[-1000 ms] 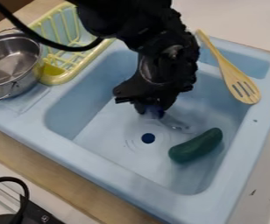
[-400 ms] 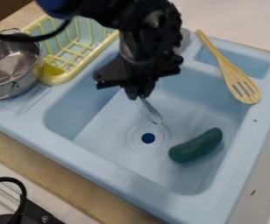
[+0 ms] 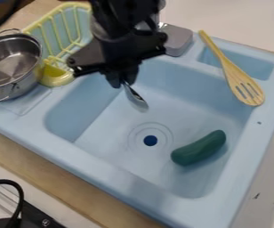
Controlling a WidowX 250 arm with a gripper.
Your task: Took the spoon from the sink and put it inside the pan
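Pinching the spoon (image 3: pixel 137 99) near its handle end, the gripper (image 3: pixel 121 81) keeps its fingers narrow on the metal; bowl slants down and outward, probably leaving that end free to enter the pan first. Spoon hangs over the sink (image 3: pixel 103 171), seemingly clear of its floor. Below the fingers: blue drain (image 3: pixel 151 140); farther out, lower right, a green toy vegetable (image 3: pixel 199 148), lying apart, likely no hindrance. Pan (image 3: pixel 11 64) well left of the fingers, on the sink's corner ledge, open side up, ready to receive; its raised wall probably calls for more lift before crossing. Dish rack (image 3: pixel 62 33) up-left, beside pan; slotted wooden spatula (image 3: pixel 240 82) right, along the rim. Outermost, below-left: wooden counter edge (image 3: pixel 56 178), black cable (image 3: pixel 18 191).
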